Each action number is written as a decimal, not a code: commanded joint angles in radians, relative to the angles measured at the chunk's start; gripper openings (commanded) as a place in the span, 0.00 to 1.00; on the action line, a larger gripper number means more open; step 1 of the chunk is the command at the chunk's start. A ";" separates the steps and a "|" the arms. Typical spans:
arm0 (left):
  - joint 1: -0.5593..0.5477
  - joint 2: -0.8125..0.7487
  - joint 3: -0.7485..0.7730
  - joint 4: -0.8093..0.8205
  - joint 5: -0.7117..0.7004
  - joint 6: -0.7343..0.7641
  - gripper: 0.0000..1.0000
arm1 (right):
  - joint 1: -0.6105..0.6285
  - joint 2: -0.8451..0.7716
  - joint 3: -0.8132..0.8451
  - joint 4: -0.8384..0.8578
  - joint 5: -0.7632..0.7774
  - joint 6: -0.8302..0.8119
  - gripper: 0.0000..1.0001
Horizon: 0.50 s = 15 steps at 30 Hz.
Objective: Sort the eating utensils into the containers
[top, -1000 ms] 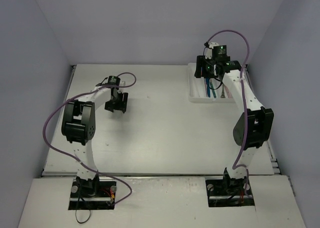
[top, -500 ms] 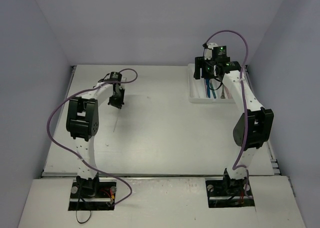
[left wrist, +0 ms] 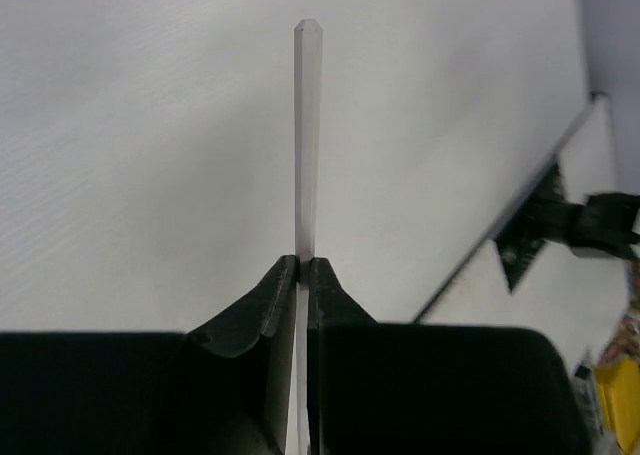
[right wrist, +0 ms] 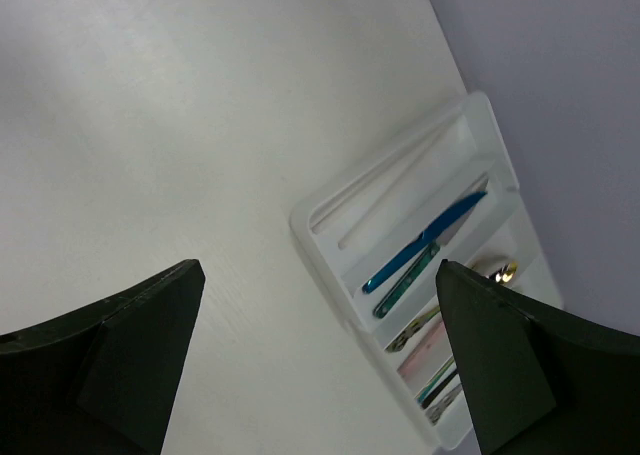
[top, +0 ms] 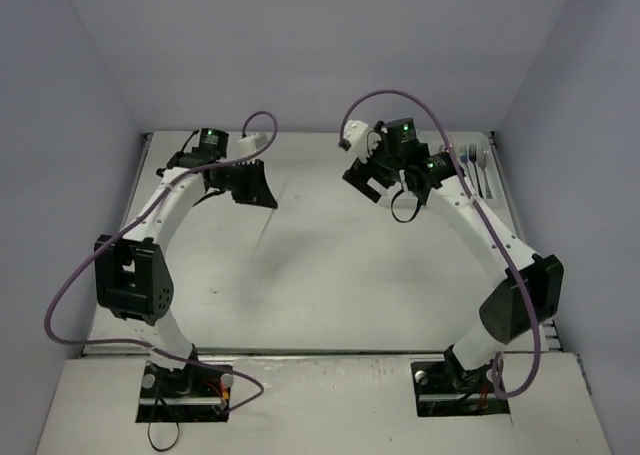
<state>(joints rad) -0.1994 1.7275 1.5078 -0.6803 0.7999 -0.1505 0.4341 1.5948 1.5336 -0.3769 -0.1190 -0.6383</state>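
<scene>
**Left claw** (left wrist: 302, 265): clenched on a thin pale stick (left wrist: 307, 145). The two fingers are pressed against its middle, and the stick runs straight out ahead of them, lifted clear of the white surface (left wrist: 140, 175). In the overhead view this claw (top: 255, 187) hangs over the far left part of the surface. The stick itself is a faint, slim line there.

**Right claw** (right wrist: 318, 270): released, fingers (right wrist: 140, 345) spread wide with nothing between them but bare surface and part of the tray. Overhead it (top: 368, 180) hovers near the far middle, well apart from the left claw.

**Tray** (right wrist: 310, 218): a shallow white tray with long narrow compartments, lying at the far right of the surface beside the wall. A blue knife (right wrist: 425, 243) and a teal utensil (right wrist: 407, 288) lie side by side along its length. A gold spoon (right wrist: 505, 272) lies further over. Pink handles (right wrist: 425, 353) and other pieces fill the compartments beyond, too small to tell apart.
</scene>
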 commanded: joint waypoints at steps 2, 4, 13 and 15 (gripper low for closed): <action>-0.038 -0.073 -0.071 -0.019 0.373 -0.081 0.00 | 0.101 -0.166 -0.152 0.019 -0.106 -0.415 1.00; -0.062 -0.079 -0.114 -0.019 0.428 -0.102 0.00 | 0.123 -0.226 -0.231 0.018 -0.173 -0.551 1.00; -0.162 -0.107 -0.251 -0.023 0.541 -0.116 0.00 | 0.245 -0.433 -0.397 0.016 -0.298 -0.781 0.76; -0.178 -0.106 -0.269 -0.025 0.555 -0.114 0.00 | 0.292 -0.462 -0.439 0.013 -0.297 -0.806 0.74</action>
<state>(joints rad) -0.3431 1.6665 1.2520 -0.7089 1.2338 -0.2524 0.6447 1.2111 1.1602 -0.3939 -0.3592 -1.2923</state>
